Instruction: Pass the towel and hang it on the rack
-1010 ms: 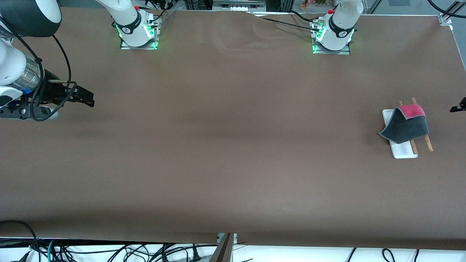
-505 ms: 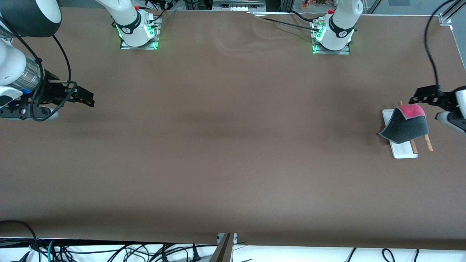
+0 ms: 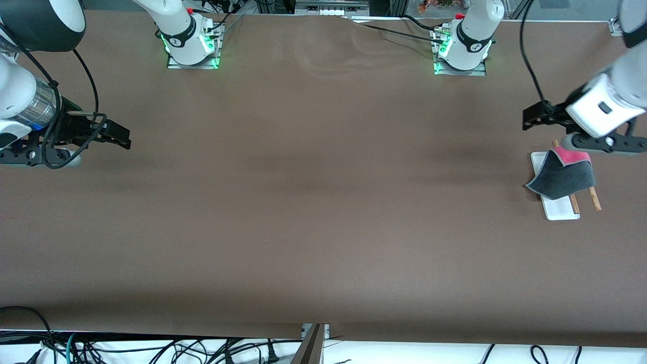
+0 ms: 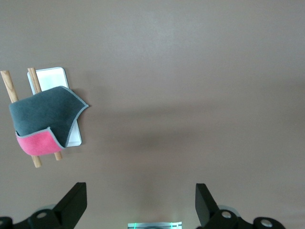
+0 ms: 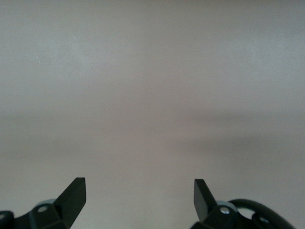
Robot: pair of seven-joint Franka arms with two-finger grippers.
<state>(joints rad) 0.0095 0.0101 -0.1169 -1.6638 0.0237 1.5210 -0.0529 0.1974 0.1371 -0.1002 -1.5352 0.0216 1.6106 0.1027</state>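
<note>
The towel (image 3: 563, 177) lies draped over the rack (image 3: 561, 211) at the left arm's end of the table. Its dark grey side faces up and a pink-red corner is folded over. The rack's two wooden rods (image 3: 595, 199) and white base stick out from under it. In the left wrist view the towel (image 4: 45, 112) and the rack (image 4: 50, 76) show off to one side. My left gripper (image 3: 530, 119) (image 4: 140, 200) hangs open over bare table next to the rack, holding nothing. My right gripper (image 3: 124, 137) (image 5: 139, 195) waits open over the right arm's end of the table.
A brown cloth covers the whole table (image 3: 323, 202). The two arm bases (image 3: 192, 45) (image 3: 460, 50) stand along the edge farthest from the front camera. Cables hang below the near edge (image 3: 151, 349).
My left arm has swung in from the edge of the view and now hangs over the table beside the rack. The towel, the rack and my right arm have not moved.
</note>
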